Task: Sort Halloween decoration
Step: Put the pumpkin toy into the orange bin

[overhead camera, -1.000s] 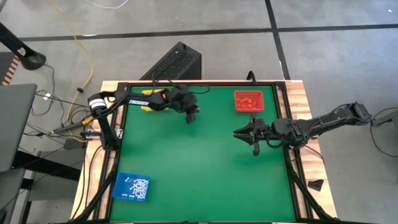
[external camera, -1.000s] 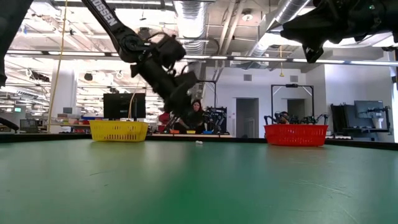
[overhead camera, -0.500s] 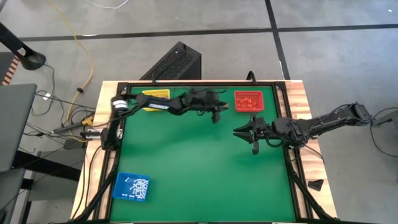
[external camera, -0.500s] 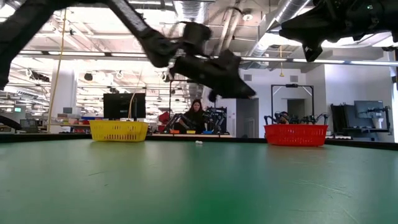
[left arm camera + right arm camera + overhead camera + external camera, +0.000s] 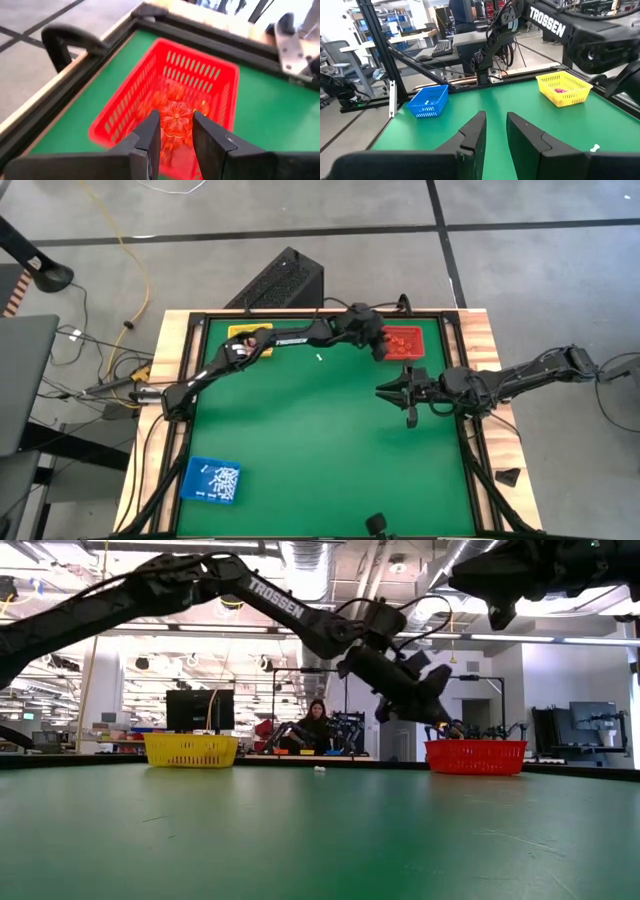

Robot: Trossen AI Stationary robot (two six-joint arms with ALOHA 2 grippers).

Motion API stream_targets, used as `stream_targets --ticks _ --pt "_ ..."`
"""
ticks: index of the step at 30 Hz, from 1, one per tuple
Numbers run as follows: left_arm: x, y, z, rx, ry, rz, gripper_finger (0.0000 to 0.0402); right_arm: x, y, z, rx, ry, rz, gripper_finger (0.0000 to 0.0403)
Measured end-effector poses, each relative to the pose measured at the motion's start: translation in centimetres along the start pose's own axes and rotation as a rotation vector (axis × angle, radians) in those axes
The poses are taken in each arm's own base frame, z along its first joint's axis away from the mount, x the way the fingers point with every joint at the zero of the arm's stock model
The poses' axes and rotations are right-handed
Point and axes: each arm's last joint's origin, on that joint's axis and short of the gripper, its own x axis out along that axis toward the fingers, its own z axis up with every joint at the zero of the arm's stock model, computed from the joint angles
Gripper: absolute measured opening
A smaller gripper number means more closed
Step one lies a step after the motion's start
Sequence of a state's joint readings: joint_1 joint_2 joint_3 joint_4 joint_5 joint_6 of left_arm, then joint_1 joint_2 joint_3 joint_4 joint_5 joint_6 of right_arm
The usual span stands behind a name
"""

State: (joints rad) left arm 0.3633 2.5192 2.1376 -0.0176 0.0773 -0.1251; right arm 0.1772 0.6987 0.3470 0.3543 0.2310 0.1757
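While the right gripper (image 5: 398, 392) waits over the green desk (image 5: 320, 450) with empty fingers slightly apart, the left gripper (image 5: 381, 348) has swung from beside the yellow basket (image 5: 243, 333) across to the red basket (image 5: 412, 338). Its fingers (image 5: 150, 132) clamp an orange-red trinket (image 5: 176, 117), translucent and flower-like, seemingly plastic, above the slotted red plastic walls. A drop looks close. More orange-red pieces lie inside. One white stick-like trinket (image 5: 318, 359) remains on the felt-like desk; white ones fill the blue basket (image 5: 212, 480).
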Motion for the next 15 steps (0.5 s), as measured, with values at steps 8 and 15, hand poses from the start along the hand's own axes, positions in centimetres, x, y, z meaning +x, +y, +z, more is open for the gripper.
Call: stream_targets --ticks 8,15 --pt "0.64 0.05 0.23 0.034 -0.01 0.026 0.0112 0.01 -0.01 -0.07 -0.005 0.007 -0.001 0.0109" --pt "0.64 -0.03 -0.02 0.051 0.019 -0.001 0.018 0.0 -0.01 -0.09 -0.019 0.009 -0.001 0.0109"
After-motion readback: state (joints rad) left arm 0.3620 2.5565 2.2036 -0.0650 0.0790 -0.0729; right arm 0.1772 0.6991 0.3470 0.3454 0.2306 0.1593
